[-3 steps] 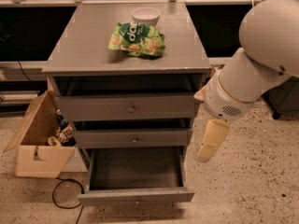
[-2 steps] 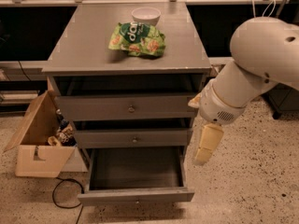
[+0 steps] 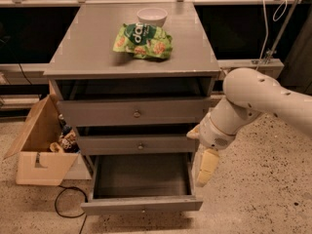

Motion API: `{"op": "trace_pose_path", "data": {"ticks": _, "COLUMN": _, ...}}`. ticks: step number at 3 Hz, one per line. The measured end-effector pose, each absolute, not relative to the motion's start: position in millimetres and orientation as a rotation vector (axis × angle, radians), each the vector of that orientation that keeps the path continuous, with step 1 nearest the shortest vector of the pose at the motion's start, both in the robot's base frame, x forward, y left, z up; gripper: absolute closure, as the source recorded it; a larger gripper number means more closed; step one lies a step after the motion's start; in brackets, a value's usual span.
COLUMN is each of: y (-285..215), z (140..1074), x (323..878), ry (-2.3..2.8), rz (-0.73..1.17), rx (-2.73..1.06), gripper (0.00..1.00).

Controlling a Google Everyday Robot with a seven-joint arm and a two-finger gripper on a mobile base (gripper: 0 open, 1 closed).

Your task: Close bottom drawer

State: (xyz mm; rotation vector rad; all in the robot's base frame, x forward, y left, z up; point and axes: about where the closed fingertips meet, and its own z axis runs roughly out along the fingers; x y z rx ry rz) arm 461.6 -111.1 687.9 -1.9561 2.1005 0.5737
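The bottom drawer [image 3: 141,204] of the grey cabinet is pulled far out, and its inside looks empty. Its slim front panel sits low in the view, with a small knob at its middle. My gripper [image 3: 205,166] hangs at the drawer's right side, just above its right wall, pointing down. It holds nothing that I can see. The two drawers above, the middle one [image 3: 139,145] and the top one [image 3: 134,113], are only slightly out.
A green snack bag [image 3: 143,41] and a white bowl [image 3: 151,16] lie on the cabinet top. An open cardboard box [image 3: 40,150] with items stands on the floor to the left. A black cable [image 3: 66,211] lies by it. Speckled floor extends right.
The arm has swung left and lower, bringing my gripper closer to the open drawer's right side. The drawers have not moved.
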Motion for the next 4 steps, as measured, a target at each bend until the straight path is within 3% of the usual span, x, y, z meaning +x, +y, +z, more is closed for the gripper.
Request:
{"op": "trace_pose_path", "data": {"ticks": 1, "y": -111.0, "z": 687.3, "x": 461.5, "ry": 2.101, "rz": 0.574, "rx": -1.957, "gripper": 0.0}}
{"op": "trace_pose_path", "data": {"ticks": 4, "y": -114.7, "z": 520.7, "x": 454.6, "ry": 2.164, "rz": 0.504, "rx": -1.97, "gripper": 0.0}}
